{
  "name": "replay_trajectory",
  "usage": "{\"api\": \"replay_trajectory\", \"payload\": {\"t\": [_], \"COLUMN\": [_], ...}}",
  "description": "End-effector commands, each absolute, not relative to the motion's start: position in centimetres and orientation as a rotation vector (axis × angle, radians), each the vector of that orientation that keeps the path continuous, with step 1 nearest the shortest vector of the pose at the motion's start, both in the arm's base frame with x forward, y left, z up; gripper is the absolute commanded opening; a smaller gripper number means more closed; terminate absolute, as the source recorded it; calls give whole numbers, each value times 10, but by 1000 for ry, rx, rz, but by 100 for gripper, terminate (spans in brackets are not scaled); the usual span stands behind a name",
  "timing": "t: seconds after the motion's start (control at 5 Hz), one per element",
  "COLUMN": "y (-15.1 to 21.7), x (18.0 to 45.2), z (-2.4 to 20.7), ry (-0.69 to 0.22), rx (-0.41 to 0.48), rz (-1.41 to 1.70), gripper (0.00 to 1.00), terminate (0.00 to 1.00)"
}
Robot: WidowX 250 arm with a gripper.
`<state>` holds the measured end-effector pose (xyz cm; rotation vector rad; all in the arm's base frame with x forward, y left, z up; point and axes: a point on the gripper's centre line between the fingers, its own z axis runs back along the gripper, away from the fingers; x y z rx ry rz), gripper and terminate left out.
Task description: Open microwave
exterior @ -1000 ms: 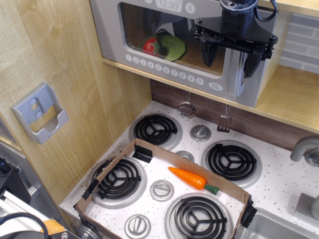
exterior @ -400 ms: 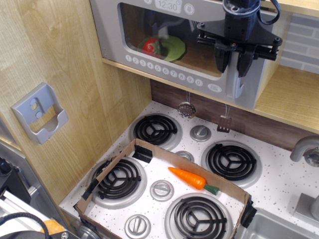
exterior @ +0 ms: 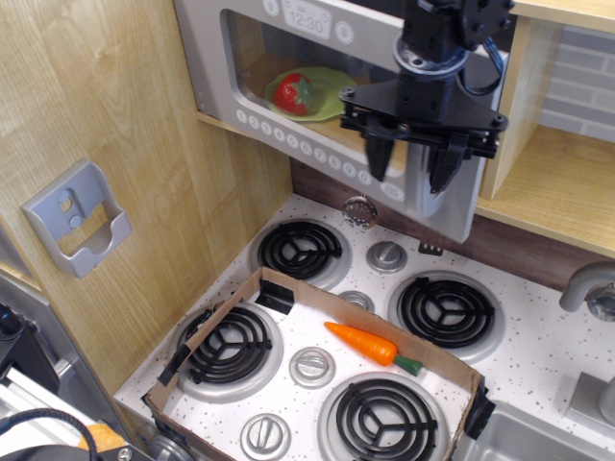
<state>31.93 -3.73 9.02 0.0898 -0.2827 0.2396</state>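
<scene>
Microwave door drawn ajar by its handle

The microwave [exterior: 288, 67] is mounted above the stove; its handle [exterior: 415, 178] is straddled by the gripper [exterior: 411, 165], though firm clamping cannot be told. The handle could be lost from between the fingers if the pull is not curved with the hinged door's swing.

The speckled white stovetop [exterior: 538, 331] carries 4 black coil burners [exterior: 447, 312] with round silver knobs [exterior: 312, 366] between them. A shallow cardboard tray [exterior: 288, 290] sits over the front 2 burners, and a toy carrot [exterior: 370, 346] lies inside it.
</scene>
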Motion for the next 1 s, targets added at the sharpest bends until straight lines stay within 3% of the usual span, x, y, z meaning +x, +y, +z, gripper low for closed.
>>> {"api": "replay_trajectory", "payload": {"t": [0.0, 0.2, 0.4, 0.8], "y": [-49, -82, -122, -156], "x": [274, 244, 256, 316], "z": [106, 97, 101, 110], "ry": [-367, -358, -397, -347], "rx": [123, 101, 94, -41], "rz": [431, 678, 600, 249], "gripper": [100, 100, 100, 100], "terminate": [0, 0, 0, 0]}}
